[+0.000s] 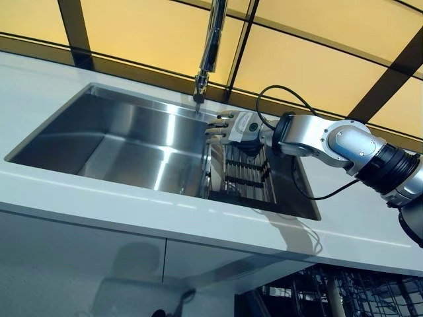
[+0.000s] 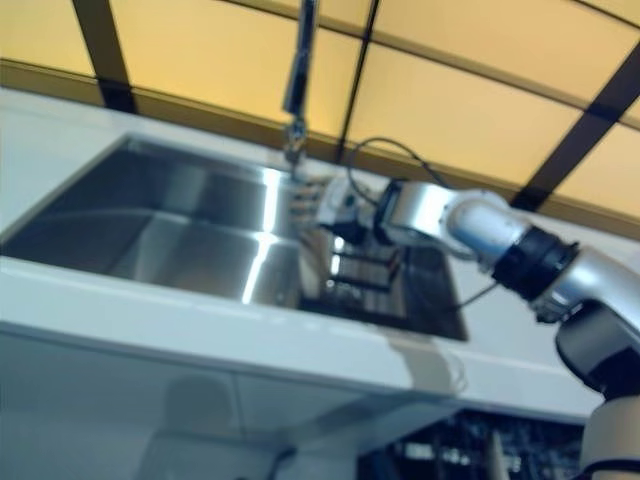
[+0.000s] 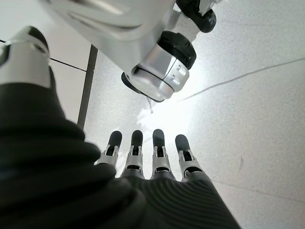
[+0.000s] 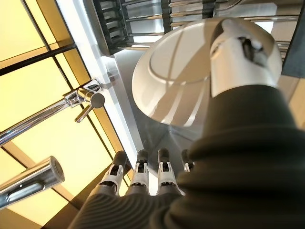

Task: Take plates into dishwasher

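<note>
A white plate stands on edge in the dark dish rack at the right end of the steel sink. My right hand hovers over that rack, just below the faucet, with its fingers straight and apart from the plate. Its thumb shows in front of the plate's face, and I cannot tell whether it touches. My left hand hangs low over the pale floor, fingers straight and holding nothing. It does not show in the eye views.
The faucet rises from the back rim of the sink, close above my right hand. A white counter surrounds the sink. The wire rack of the dishwasher shows below the counter at the lower right.
</note>
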You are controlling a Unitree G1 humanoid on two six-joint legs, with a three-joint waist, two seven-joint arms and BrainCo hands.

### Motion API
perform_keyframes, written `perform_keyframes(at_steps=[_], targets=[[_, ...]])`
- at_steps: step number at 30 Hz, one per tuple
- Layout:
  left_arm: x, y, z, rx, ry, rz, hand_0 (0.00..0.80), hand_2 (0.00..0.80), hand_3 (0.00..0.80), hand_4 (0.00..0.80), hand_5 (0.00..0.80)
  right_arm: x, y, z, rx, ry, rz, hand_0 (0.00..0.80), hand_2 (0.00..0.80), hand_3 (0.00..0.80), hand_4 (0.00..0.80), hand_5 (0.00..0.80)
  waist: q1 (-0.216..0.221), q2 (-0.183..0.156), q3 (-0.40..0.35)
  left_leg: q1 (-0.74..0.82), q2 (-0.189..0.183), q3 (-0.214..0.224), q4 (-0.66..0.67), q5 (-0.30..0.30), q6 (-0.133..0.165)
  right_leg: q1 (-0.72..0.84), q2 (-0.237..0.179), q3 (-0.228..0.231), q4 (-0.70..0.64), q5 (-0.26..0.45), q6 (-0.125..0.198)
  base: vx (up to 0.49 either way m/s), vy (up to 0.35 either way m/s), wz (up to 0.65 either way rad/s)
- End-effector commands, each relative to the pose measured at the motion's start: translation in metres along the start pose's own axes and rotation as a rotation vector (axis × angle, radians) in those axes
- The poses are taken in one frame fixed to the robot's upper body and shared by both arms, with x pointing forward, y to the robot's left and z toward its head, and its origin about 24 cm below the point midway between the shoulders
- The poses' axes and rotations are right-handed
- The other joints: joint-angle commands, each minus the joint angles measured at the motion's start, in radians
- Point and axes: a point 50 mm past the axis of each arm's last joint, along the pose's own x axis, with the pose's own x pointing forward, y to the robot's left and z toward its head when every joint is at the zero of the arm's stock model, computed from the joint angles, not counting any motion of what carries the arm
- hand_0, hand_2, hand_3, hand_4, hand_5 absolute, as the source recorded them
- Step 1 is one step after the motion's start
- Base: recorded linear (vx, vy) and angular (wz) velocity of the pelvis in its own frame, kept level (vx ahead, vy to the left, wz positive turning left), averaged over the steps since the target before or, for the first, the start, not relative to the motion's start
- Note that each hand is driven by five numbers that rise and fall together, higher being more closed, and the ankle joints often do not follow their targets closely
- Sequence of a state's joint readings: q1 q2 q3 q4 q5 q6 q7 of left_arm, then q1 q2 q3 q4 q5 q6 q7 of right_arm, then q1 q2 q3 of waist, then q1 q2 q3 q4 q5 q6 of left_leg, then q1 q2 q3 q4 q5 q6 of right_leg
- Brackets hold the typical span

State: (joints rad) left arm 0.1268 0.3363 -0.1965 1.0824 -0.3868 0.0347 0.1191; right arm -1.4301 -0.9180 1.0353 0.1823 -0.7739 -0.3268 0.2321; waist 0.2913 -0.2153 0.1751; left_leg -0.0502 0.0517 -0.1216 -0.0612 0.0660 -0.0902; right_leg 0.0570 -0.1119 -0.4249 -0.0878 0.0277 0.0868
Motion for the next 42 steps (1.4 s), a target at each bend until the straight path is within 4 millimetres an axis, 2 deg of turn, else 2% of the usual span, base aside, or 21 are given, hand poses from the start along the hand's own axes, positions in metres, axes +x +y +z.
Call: perform_keyframes(at_steps=[1, 8, 16, 31, 42], targets=[[0.003, 0.002, 0.017, -0.003, -0.044, 0.000, 0.000, 0.000, 0.000, 0.000, 0.000, -0.013, -0.009, -0.034, -0.050, 0.161, 0.006, 0.000, 0.000, 0.000, 0.000, 0.000, 0.026, -0.016, 0.019, -0.046, -0.040, 0.012, -0.026, 0.048, 0.047, -0.006, 0.006, 0.011, 0.016, 0.039, 0.013, -0.031, -0.007, 0.00], [0.003, 0.000, 0.021, -0.008, -0.050, -0.001, 0.000, 0.000, 0.000, 0.000, 0.000, -0.012, -0.016, -0.034, -0.055, 0.160, -0.028, 0.000, 0.000, 0.000, 0.000, 0.000, 0.025, -0.017, 0.019, -0.048, -0.043, 0.010, -0.026, 0.045, 0.049, -0.009, 0.001, 0.009, 0.018, 0.037, 0.016, -0.005, 0.000, 0.00], [0.002, -0.002, 0.012, -0.015, -0.022, -0.002, 0.000, 0.000, 0.000, 0.000, 0.000, -0.009, -0.016, -0.029, -0.043, 0.140, -0.028, 0.000, 0.000, 0.000, 0.000, 0.000, 0.030, -0.016, 0.002, -0.032, -0.045, 0.006, -0.026, 0.039, 0.049, 0.002, -0.003, 0.005, 0.026, 0.027, 0.013, 0.031, 0.019, 0.01], [0.002, -0.003, 0.016, -0.027, -0.035, -0.010, 0.000, 0.000, 0.000, 0.000, 0.000, 0.000, -0.027, -0.022, -0.043, 0.125, -0.062, 0.000, 0.000, 0.000, 0.000, 0.000, 0.059, -0.022, 0.032, -0.056, -0.048, -0.021, -0.026, 0.046, 0.047, -0.008, -0.002, -0.015, 0.030, 0.024, 0.013, -0.006, 0.002, 0.03], [0.002, 0.000, 0.023, -0.054, -0.068, -0.006, 0.000, 0.000, 0.000, 0.000, 0.000, 0.005, -0.017, -0.016, -0.036, 0.112, -0.018, 0.000, 0.000, 0.000, 0.000, 0.000, 0.078, -0.026, 0.071, -0.073, -0.047, -0.037, -0.026, 0.048, 0.046, -0.028, 0.001, -0.017, 0.045, 0.017, 0.009, -0.001, -0.012, 0.05]])
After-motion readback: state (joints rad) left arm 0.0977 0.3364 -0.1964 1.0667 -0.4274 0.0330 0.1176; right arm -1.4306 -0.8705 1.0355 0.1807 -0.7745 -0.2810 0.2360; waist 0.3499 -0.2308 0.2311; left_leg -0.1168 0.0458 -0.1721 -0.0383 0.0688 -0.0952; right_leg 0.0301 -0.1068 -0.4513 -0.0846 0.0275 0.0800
